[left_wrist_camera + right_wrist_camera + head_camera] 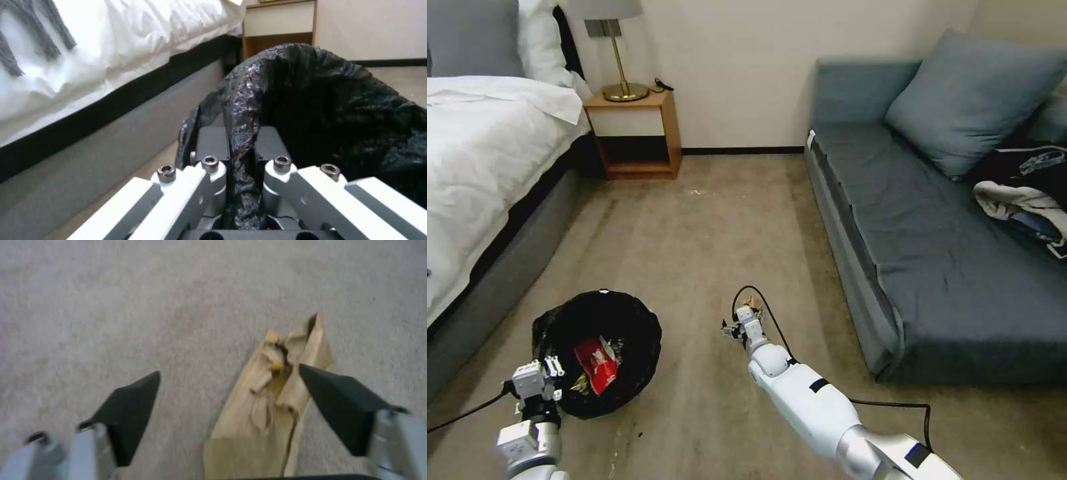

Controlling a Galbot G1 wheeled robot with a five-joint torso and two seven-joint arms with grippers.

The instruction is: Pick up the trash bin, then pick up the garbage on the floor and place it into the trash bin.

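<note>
The trash bin (602, 350), round and lined with a crinkled black bag, sits low at the left by the bed. Inside it lie a red snack wrapper (597, 363) and a gold-brown one (582, 382). My left gripper (539, 373) is shut on the bin's near rim; in the left wrist view its fingers (212, 141) pinch a fold of the black bag (242, 110). My right gripper (739, 325) hangs open just above the carpet in the middle. A crumpled tan wrapper (271, 400) of the garbage lies on the floor between its dark fingertips (129, 410), closer to one of them.
A bed (474, 160) with white linen runs along the left. A wooden nightstand (637, 133) with a lamp stands at the back wall. A grey-blue sofa (934, 247) with a cushion and a clothes heap (1030, 200) fills the right. Beige carpet (707, 233) lies between.
</note>
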